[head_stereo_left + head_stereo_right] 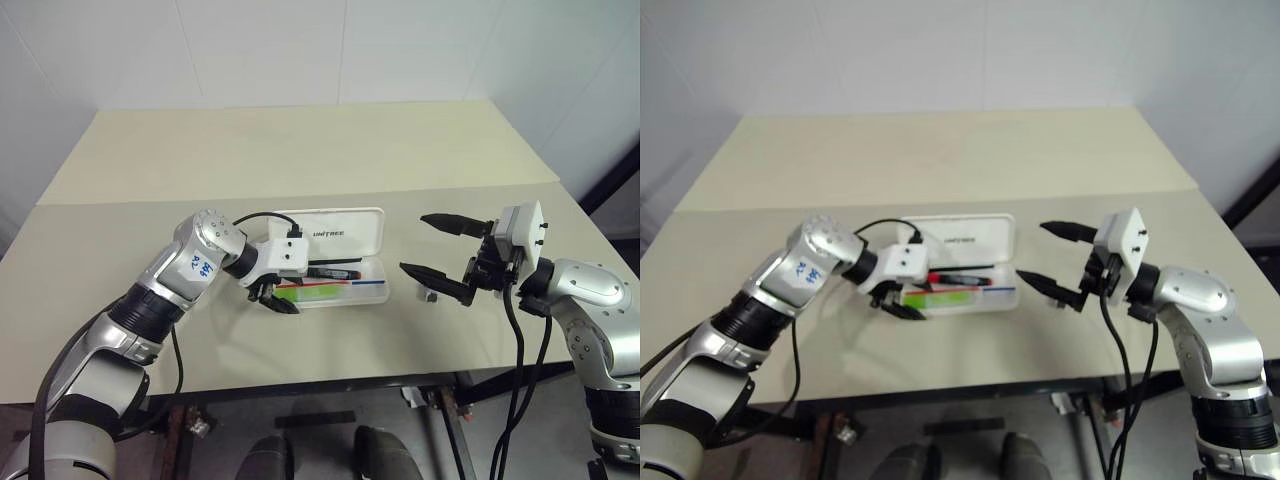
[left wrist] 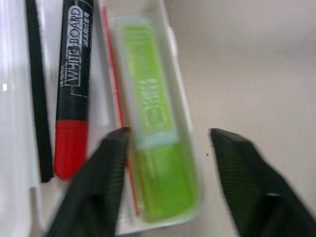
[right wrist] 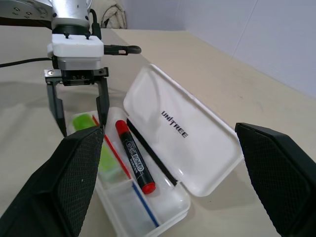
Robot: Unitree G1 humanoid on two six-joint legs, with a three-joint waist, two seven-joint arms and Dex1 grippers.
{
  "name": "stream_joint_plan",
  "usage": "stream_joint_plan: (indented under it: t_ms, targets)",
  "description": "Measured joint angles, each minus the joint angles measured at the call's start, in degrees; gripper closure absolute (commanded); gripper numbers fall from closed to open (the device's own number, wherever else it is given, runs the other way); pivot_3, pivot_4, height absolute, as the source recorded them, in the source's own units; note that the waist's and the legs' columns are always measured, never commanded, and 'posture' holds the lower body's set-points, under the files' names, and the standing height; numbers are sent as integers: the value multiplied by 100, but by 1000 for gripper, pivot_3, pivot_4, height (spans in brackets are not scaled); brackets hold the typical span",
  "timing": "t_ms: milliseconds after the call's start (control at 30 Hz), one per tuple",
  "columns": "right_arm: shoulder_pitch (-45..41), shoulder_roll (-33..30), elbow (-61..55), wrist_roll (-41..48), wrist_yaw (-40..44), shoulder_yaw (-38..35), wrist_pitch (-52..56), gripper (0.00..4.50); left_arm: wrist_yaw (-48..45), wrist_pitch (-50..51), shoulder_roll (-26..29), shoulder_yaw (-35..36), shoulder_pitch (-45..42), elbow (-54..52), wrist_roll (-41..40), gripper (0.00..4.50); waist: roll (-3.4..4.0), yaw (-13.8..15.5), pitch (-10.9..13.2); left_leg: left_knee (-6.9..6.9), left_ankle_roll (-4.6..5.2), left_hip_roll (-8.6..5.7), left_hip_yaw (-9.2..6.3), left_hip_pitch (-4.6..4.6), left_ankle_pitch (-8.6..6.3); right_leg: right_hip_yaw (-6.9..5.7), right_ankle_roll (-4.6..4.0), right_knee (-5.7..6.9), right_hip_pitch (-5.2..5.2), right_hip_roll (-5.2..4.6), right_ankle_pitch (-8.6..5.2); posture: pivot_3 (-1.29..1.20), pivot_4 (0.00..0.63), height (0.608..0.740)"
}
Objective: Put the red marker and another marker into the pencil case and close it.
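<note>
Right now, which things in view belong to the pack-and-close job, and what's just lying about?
Job:
- red marker, in the open pencil case
- light green marker, in the case, beside the red one
- left gripper, fingers open above the green marker
- right gripper, open, beside the case

Lying about:
- small grey object on the table

"UNITREE" on pencil case (image 3: 183,129) lid; "WHITE BOARD MARKER" on red marker (image 2: 73,89).
</note>
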Motion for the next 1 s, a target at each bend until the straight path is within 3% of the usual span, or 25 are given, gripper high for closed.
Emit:
stream_joint_plan:
  t_ms: [67,100,400,567,800,1000]
  targets:
    - [0,0,0,0,-12,0,0,0,15,-7,-20,1,-6,6,19,137,0,0,0,1,3,1,-1,0,3,1,1,3,0,-2,1,0,150,740]
    - [0,0,0,0,-16,0,0,0,35,-5,-33,2,-11,13,29,42,0,1,0,3,3,1,-1,0,3,1,1,4,1,-3,1,0,150,740]
    - [-42,-6,10,2,-82,51,247,0,-123,619,-394,504,-76,-370,-685,42,0,-1,0,-1,5,2,-2,-4,2,1,3,6,1,-3,2,0,150,740]
    - [-38,-194,-137,-7,-710,200,1432,0,-225,170,-381,1029,-14,-480,-1145,42,0,-14,0,-1,4,7,-2,-1,2,5,1,-2,-2,-2,1,0,150,740]
    - [181,-301,-1208,375,-2088,121,3821,0,-850,-1503,65,1942,453,224,-1746,42,1,-14,-1,-4,-1,14,-3,0,2,1,-8,-7,-4,-7,1,0,150,740]
    - [279,6,-1423,359,-3082,-43,4945,0,-1137,-2313,335,2300,626,769,-1870,42,1,64,-1,-5,4,13,-1,-5,0,-3,-12,-35,1,-9,12,0,150,740]
